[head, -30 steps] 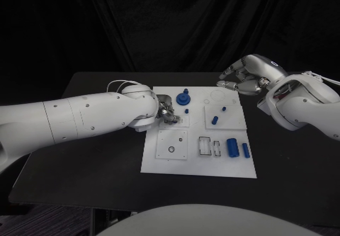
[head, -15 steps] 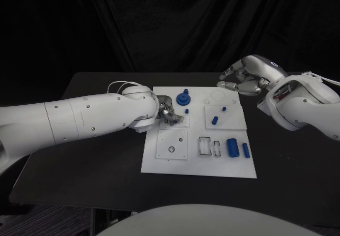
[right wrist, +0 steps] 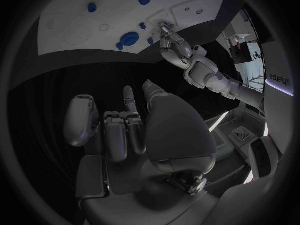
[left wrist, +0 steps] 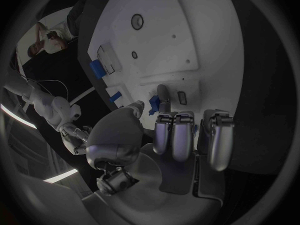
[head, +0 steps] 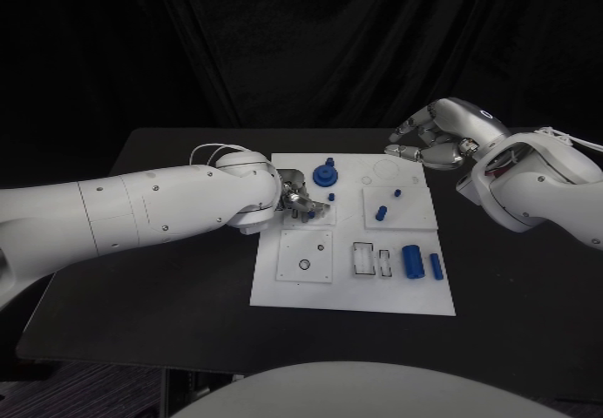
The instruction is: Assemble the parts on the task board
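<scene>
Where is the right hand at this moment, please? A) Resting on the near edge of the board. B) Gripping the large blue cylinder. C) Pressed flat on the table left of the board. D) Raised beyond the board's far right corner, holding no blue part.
D: in the head view the right hand sits beyond the far right corner of the board, and its wrist view shows its fingers with no blue part.
</scene>
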